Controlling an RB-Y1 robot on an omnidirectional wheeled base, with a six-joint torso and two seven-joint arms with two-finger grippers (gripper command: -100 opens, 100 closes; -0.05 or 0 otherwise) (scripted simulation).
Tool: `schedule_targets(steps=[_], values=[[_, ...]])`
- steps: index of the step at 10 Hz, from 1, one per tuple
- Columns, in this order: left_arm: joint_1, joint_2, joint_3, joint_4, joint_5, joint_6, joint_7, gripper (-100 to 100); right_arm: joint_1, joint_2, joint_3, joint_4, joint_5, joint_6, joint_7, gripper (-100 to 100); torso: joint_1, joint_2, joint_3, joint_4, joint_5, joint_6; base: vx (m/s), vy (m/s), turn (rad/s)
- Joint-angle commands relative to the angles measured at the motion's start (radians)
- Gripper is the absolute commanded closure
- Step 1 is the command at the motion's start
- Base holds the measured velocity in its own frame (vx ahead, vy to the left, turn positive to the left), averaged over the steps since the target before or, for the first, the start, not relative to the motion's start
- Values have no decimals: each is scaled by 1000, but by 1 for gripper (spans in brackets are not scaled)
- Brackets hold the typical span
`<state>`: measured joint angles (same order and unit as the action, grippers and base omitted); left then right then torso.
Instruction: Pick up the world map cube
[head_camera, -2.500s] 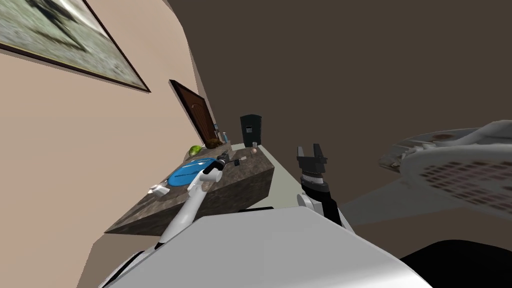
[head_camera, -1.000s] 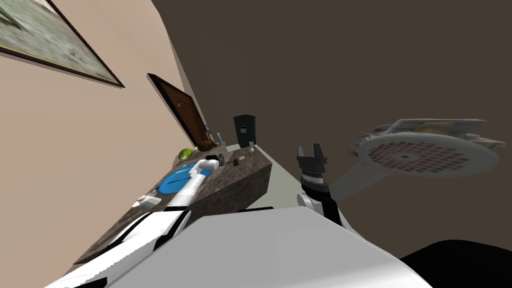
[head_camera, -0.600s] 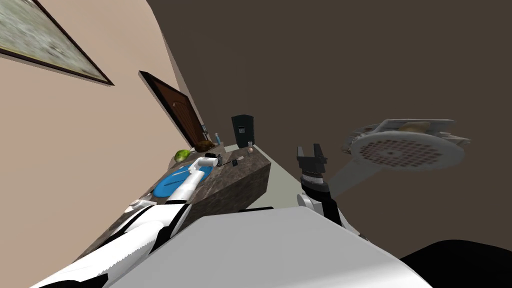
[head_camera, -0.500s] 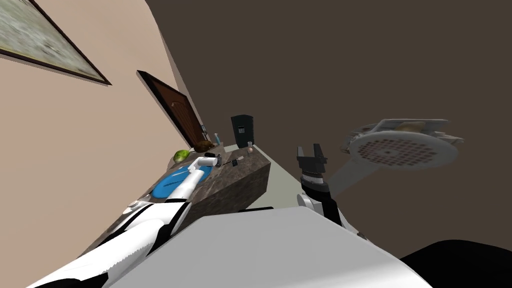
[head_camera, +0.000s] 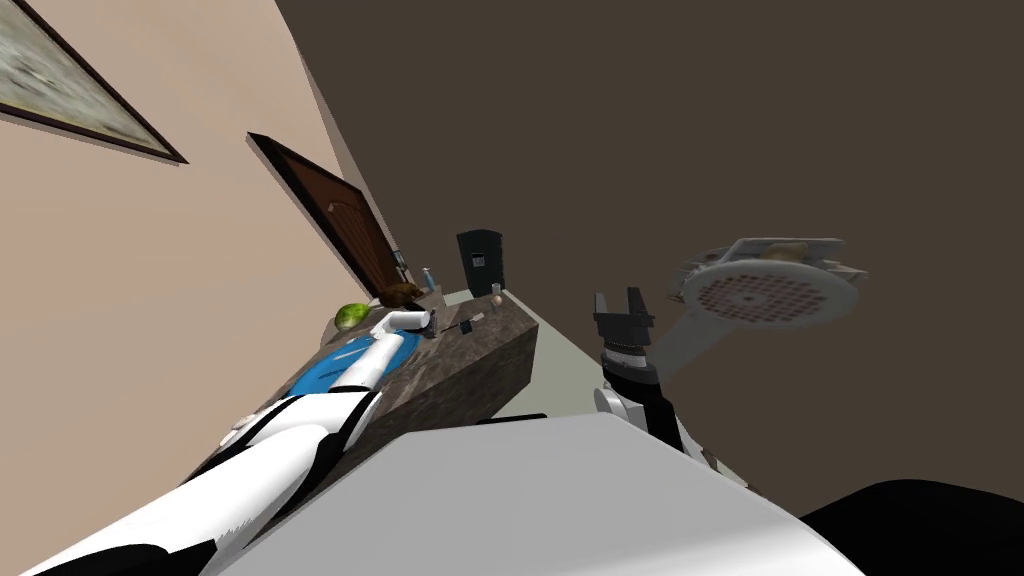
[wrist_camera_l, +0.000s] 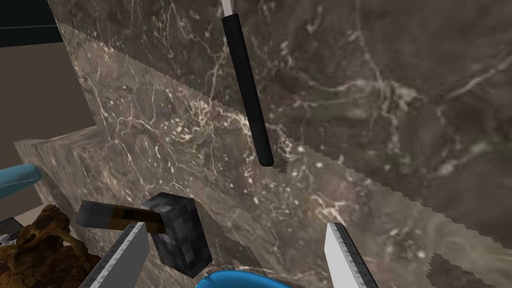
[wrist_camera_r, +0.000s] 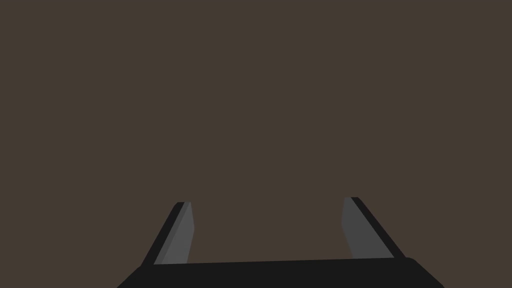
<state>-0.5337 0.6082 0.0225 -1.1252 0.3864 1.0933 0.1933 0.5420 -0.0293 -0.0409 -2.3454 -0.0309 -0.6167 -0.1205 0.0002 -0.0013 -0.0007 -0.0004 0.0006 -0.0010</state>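
Near the worktop's (wrist_camera_l: 400, 125) far end, the left gripper (wrist_camera_l: 235, 255) hovers spread, the dark grey cube (wrist_camera_l: 180, 235) just beside one finger (wrist_camera_l: 122, 257), a blade that could knock it away on descent.

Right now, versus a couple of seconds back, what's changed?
My left claw reached farther along the marble counter, past the blue plate, and hangs open beside the dark grey cube. My head camera swung too. Right claw stayed raised and open, holding nothing.
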Motion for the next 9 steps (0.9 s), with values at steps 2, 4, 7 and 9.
schedule_targets(steps=[2, 4, 7, 9], values=[[-41, 27, 5, 71, 24, 62, -8, -100, 0, 0, 0, 0, 0, 0, 0, 0, 0, 0, 0, 0, 0, 0, 0, -1, -53], [-73, 48, 9, 131, 44, 103, -17, -100, 0, 0, 0, 0, 0, 0, 0, 0, -1, 0, 0, 0, 0, 0, -7, -1, -86], [-103, 69, 13, 189, 64, 158, -27, -100, 0, 0, 0, 0, 0, 0, 0, 0, -1, 0, 0, 0, 0, 0, -1, -6, -55], [-132, 88, 18, 263, 84, 195, -38, -100, 0, 0, 0, 0, 0, 0, 0, 0, -2, 0, 0, 0, 0, 0, 3, -13, -83]])
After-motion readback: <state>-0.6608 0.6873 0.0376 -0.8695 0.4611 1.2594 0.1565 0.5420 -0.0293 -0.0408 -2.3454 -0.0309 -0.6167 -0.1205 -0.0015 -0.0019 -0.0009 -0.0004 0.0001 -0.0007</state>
